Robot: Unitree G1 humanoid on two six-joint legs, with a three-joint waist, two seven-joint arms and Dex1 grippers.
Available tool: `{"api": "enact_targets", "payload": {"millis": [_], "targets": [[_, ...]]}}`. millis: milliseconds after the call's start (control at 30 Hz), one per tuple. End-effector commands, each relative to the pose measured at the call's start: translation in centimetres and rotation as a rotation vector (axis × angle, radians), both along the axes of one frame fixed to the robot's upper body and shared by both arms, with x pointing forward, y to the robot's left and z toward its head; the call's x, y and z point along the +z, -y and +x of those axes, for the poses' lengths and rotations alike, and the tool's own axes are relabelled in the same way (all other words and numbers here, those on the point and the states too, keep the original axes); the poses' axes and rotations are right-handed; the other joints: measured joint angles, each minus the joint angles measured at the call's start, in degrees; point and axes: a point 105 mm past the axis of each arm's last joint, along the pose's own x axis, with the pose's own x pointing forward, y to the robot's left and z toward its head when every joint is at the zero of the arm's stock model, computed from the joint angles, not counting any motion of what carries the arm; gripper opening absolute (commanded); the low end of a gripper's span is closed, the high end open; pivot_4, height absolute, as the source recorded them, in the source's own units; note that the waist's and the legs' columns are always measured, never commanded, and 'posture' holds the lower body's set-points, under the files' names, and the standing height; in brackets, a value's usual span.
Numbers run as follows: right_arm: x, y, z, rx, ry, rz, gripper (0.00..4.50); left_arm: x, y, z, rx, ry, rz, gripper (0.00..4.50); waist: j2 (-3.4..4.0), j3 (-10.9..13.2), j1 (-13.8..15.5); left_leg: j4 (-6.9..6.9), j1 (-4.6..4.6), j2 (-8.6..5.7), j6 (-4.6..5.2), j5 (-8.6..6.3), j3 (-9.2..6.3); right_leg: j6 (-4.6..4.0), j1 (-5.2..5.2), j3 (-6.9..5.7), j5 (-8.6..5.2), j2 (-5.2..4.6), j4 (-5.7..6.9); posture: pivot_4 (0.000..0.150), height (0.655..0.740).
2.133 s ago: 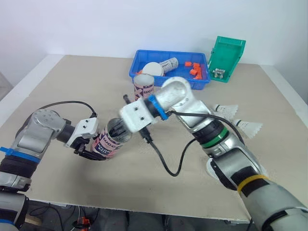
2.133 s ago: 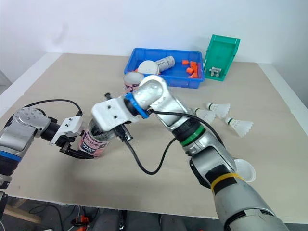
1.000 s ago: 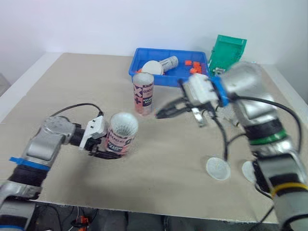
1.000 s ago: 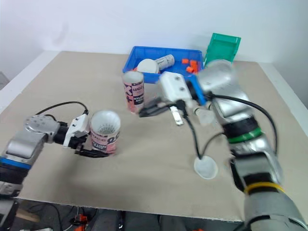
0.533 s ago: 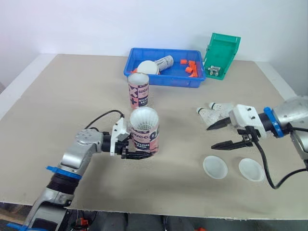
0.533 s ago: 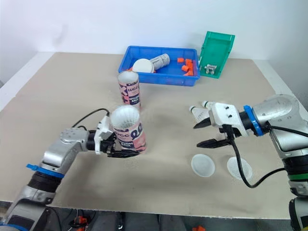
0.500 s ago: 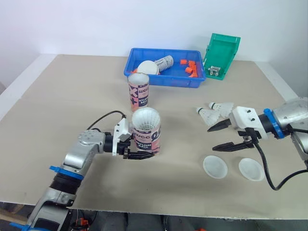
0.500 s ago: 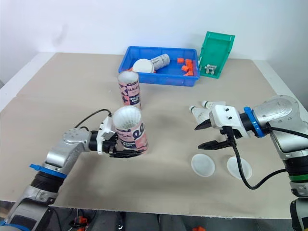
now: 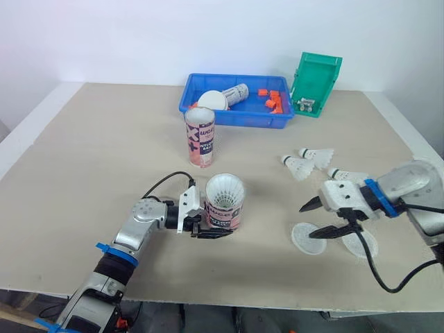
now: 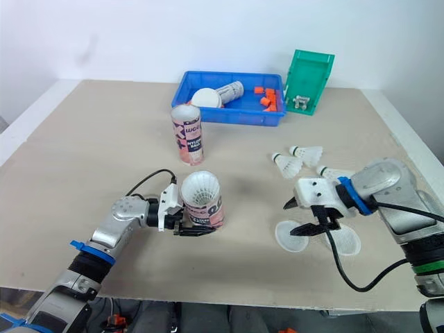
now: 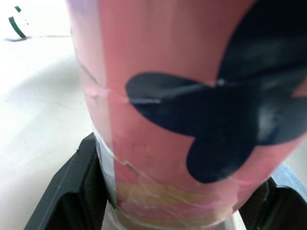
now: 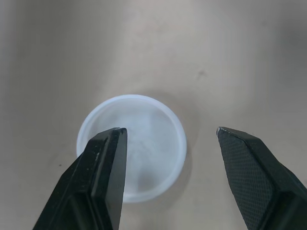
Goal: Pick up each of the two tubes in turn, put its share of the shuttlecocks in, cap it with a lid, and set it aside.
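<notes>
Shows the first tube (image 9: 225, 202) upright on the bench (image 9: 104, 152), toward 6 o'clock of centre, with white feathers at its mouth and no lid on. Shows the left pincer (image 9: 211, 230) clamped round its base, forearm low along the bench. At the tube's 3 o'clock, finds the right pincer (image 9: 309, 222) spread wide, empty, poised over a lid (image 12: 132, 146). Judged about midway: capping due next; second tube (image 9: 199, 136) at 11 o'clock and loose shuttlecocks (image 9: 300, 166) at 2 o'clock yet to handle.

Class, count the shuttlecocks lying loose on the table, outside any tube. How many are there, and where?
3. One shuttlecock and a second lie close together beyond the right gripper; a third lies nearest that gripper. Others may be hidden inside the tubes.
</notes>
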Motion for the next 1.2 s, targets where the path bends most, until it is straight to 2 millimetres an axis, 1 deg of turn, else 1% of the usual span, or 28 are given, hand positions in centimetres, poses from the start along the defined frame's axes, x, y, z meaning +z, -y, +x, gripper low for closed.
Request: {"api": "enact_targets", "payload": {"millis": [33,200,233,300,433,467,500,633,733,867,900,967,1033,1200], "targets": [[0.3,0.1,0.4,0.016,0.029,-0.024,3.24,-3.4,-1.6,-0.2,0.047,-0.081,0.126,2.99,0.00,0.0,0.0,0.00,0.03,0.00,0.00,0.00,0.00,0.00,0.03,0.00,0.00,0.00,0.00,0.150,0.7038],[-0.6,-0.1,0.4,0.038,0.012,-0.046,3.24,-3.5,-1.7,-0.1,0.045,-0.083,0.131,2.99,0.00,0.0,0.0,-0.02,0.28,0.00,-0.01,-0.01,0.00,-0.02,0.26,0.00,-0.01,0.00,-0.01,0.150,0.7038],[-0.9,0.0,0.4,0.042,0.010,-0.062,3.01,-3.5,-1.8,-0.1,0.045,-0.084,0.131,2.99,-0.01,0.0,-0.1,-0.02,0.30,0.01,-0.01,-0.01,0.00,-0.03,0.27,0.00,-0.01,0.00,-0.01,0.150,0.7038],[-1.4,0.1,0.6,0.047,0.009,-0.084,2.49,-3.4,-1.8,-0.2,0.044,-0.084,0.129,2.99,-0.02,0.0,-0.1,-0.03,0.33,0.01,-0.01,-0.01,0.00,-0.03,0.30,0.00,-0.01,0.00,-0.01,0.150,0.7038],[-1.6,0.0,0.8,0.060,0.006,-0.092,0.58,-3.2,-1.9,-0.2,0.044,-0.081,0.131,2.99,-0.02,0.0,-0.1,-0.04,0.35,0.01,-0.01,-0.01,0.01,-0.03,0.31,0.01,-0.01,0.00,-0.01,0.150,0.7038],[-1.6,0.0,0.9,0.062,0.006,-0.092,0.22,-3.3,-1.9,-0.2,0.043,-0.077,0.136,2.99,-0.02,-0.1,-0.1,-0.04,0.35,0.01,-0.01,-0.01,0.01,-0.03,0.31,0.01,-0.01,0.00,-0.01,0.150,0.7038],[-1.6,-0.1,0.9,0.065,0.008,-0.094,0.03,-3.3,-2.0,-0.2,0.042,-0.075,0.144,2.99,-0.02,-0.1,-0.1,-0.05,0.36,0.01,-0.02,-0.01,0.01,-0.04,0.31,0.01,-0.02,0.00,-0.01,0.150,0.7038],[-1.4,-0.3,1.1,0.083,0.025,-0.100,0.03,-3.7,-2.3,-0.3,0.038,-0.072,0.167,2.99,-0.03,-0.1,-0.2,-0.07,0.37,0.02,-0.02,-0.02,0.01,-0.05,0.31,0.01,-0.03,0.01,-0.01,0.150,0.7038],[-0.8,-0.9,1.3,0.091,0.044,-0.070,0.03,-3.6,-2.3,-0.1,0.046,-0.073,0.161,2.99,-0.04,-0.1,-0.2,-0.09,0.43,0.03,-0.02,-0.02,0.01,-0.07,0.32,0.01,-0.02,0.02,-0.01,0.150,0.7038],[3.5,-4.3,1.7,0.110,0.082,0.172,0.03,-3.4,-2.4,0.0,0.042,-0.094,0.155,2.99,-0.03,-0.1,-0.5,-0.11,0.45,0.03,-0.02,-0.02,0.01,-0.11,0.31,0.02,0.01,0.02,-0.01,0.150,0.7038],[4.7,-5.1,1.7,0.127,0.096,0.222,0.03,-3.4,-2.4,-0.1,0.036,-0.099,0.160,2.99,-0.03,-0.1,-0.5,-0.11,0.46,0.03,-0.02,-0.01,0.01,-0.13,0.31,0.02,0.02,0.02,-0.01,0.150,0.7038],[7.9,-7.3,1.3,0.202,0.147,0.321,0.03,-3.5,-2.5,-0.3,0.021,-0.121,0.166,2.99,-0.02,-0.1,-0.7,-0.11,0.46,0.03,-0.02,-0.01,-0.01,-0.15,0.31,0.03,0.05,0.04,-0.01,0.150,0.7038],[10.5,-9.1,0.4,0.293,0.192,0.383,0.03,-3.6,-2.5,-0.6,0.001,-0.144,0.179,2.99,-0.03,-0.1,-0.7,-0.13,0.46,0.04,-0.02,-0.01,-0.03,-0.15,0.29,0.02,0.06,0.06,-0.01,0.150,0.7038],[15.2,-12.1,-1.1,0.477,0.323,0.439,0.03,-3.7,-3.1,-0.9,-0.023,-0.182,0.218,2.99,-0.13,-0.1,-1.0,-0.27,0.48,0.27,-0.24,-0.18,-0.07,-0.41,0.24,-0.06,-0.13,0.26,-0.03,0.150,0.7038]]}}
